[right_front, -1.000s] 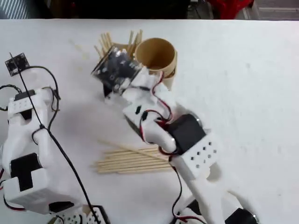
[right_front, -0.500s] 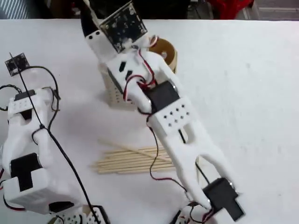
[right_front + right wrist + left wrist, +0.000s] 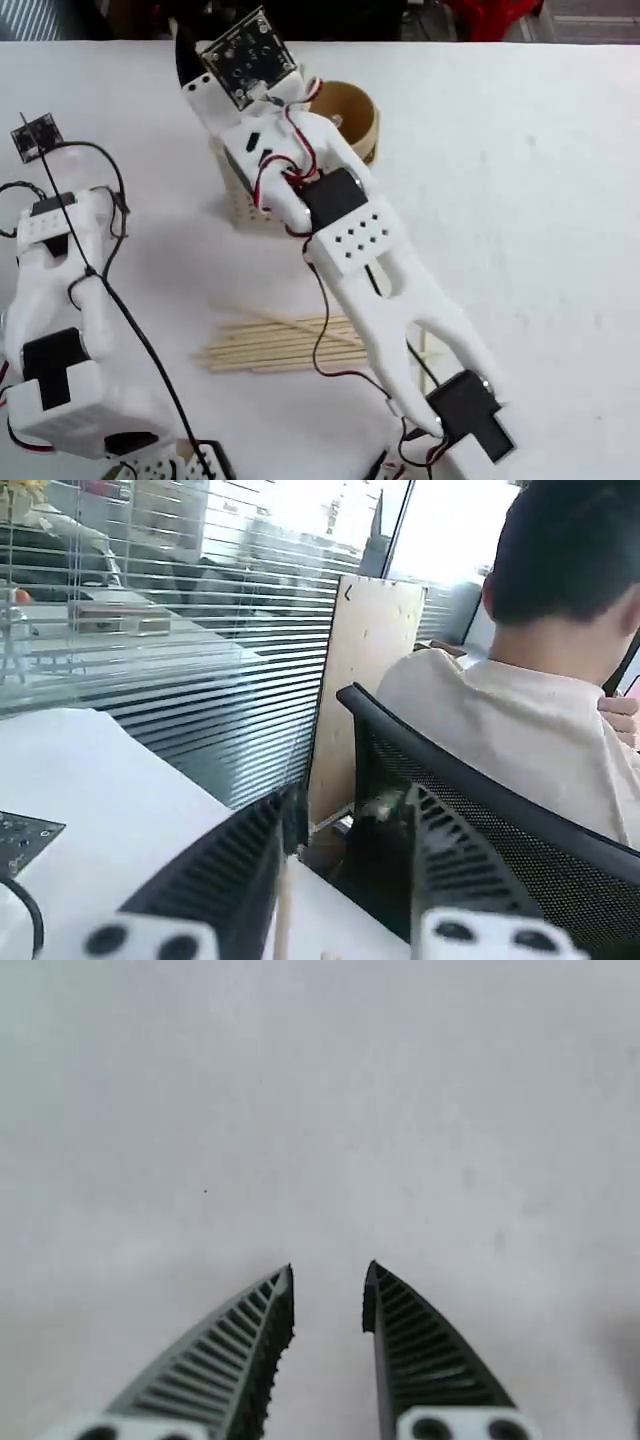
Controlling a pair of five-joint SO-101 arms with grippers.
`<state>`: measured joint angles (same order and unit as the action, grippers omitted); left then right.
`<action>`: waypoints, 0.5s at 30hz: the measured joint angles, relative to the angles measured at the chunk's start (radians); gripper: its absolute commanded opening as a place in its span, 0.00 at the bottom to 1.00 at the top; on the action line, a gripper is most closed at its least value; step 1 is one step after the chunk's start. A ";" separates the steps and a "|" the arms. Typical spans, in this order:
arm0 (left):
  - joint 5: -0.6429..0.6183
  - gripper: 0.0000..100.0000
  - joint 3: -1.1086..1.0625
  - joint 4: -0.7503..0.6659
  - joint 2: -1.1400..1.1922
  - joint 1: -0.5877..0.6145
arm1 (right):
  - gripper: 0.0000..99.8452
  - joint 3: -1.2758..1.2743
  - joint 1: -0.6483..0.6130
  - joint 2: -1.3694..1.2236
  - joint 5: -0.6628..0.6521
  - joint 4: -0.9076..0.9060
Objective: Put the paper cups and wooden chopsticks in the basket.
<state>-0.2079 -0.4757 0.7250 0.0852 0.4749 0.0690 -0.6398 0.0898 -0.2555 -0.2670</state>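
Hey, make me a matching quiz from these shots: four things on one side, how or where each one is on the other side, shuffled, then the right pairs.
Things:
1. paper cup
2. loose chopsticks
3. left claw
4. right claw

States:
A. open, above the bare white table
B. lying flat in a pile on the table
C. open, facing window blinds
D. brown, mouth facing up

Pairs: 1-D, 2-B, 3-A, 4-C.
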 measured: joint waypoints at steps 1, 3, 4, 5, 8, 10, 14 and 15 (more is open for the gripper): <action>0.000 0.13 0.000 0.000 0.000 0.000 | 0.14 0.000 0.000 0.009 0.000 -0.012; 0.000 0.13 0.000 0.000 0.000 0.000 | 0.09 0.000 0.000 0.029 0.000 -0.046; 0.000 0.13 0.000 0.000 0.000 0.000 | 0.07 0.000 0.000 0.041 0.000 -0.075; 0.000 0.13 0.000 0.000 0.000 0.000 | 0.04 0.000 0.000 0.057 0.000 -0.112; 0.000 0.13 0.000 0.000 0.000 0.000 | 0.02 0.000 0.000 0.121 0.000 -0.299; 0.000 0.13 0.000 0.000 0.000 0.000 | 0.05 0.000 0.000 0.172 0.000 -0.476; 0.000 0.13 0.000 0.000 0.000 0.000 | 0.13 -0.034 -0.002 0.218 -0.092 -0.856; 0.000 0.13 0.000 0.000 0.000 0.000 | 0.14 -0.064 -0.012 0.216 -0.143 -0.941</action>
<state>-0.2079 -0.4757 0.7250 0.0852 0.4749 0.0046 -0.6521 0.3061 -0.3982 -1.2075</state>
